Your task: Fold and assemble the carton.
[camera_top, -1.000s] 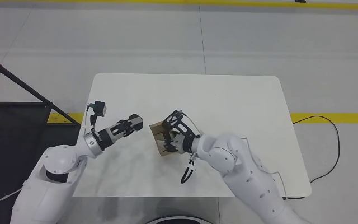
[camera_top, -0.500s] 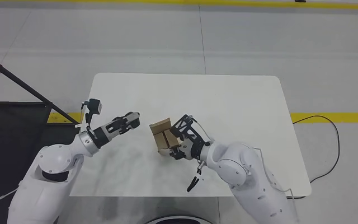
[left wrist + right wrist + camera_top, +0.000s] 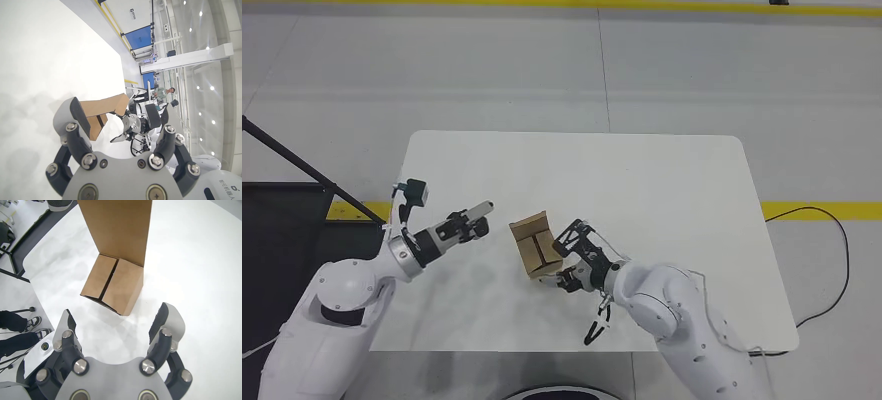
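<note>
A small brown cardboard carton (image 3: 534,244) stands upright on the white table (image 3: 662,180). Its two end flaps are folded shut with a dark seam between them (image 3: 109,277), and one long flap (image 3: 119,224) stands open beyond them. My right gripper (image 3: 564,262) is open, a short way off the carton, touching nothing (image 3: 117,321). My left gripper (image 3: 478,216) is open on the carton's other side, apart from it. In the left wrist view the carton (image 3: 102,109) shows between the left gripper's fingers (image 3: 79,115), farther off.
The table's left edge meets a black frame and dark mat (image 3: 282,215). A person's legs and shoes (image 3: 28,325) stand beside the table in the right wrist view. Bare tabletop lies behind and to the right of the carton.
My right gripper has let go of the carton and backed away toward the table's front. The carton now rests on the table with its two end flaps closed. The left gripper drew back slightly.
</note>
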{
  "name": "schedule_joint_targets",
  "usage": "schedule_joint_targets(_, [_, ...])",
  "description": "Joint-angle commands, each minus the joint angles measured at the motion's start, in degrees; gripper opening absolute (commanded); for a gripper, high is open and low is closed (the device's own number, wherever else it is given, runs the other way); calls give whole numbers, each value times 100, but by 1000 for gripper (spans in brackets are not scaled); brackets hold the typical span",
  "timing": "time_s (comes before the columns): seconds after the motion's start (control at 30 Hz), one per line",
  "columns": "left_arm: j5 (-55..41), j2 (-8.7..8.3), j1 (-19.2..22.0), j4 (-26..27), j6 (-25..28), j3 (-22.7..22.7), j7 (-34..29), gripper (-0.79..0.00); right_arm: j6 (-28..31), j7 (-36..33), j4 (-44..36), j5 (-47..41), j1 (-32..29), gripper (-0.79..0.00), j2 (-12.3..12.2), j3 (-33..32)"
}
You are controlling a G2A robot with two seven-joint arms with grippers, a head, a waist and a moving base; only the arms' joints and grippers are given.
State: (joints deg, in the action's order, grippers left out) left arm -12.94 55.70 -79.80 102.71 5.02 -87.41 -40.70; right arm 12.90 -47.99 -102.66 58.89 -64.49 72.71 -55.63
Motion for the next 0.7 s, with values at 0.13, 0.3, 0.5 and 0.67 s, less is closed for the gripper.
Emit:
schedule_joint_targets(0.13, [38,14,184,-188,-73,118,-50,0,-151,31,256,271,32,0,11,79])
schedule_joint_targets(0.3, [38,18,204,-199,-83,118,-43,0,-448,5,474,301,189,0,54,122])
schedule_joint_targets(0.5, [34,19,152,-156,-69,78,-33,0,-648,-22,673,295,402,0,118,232])
schedule_joint_targets(0.67, [34,19,108,-127,-78,42,-27,0,-719,-9,792,203,520,0,148,208])
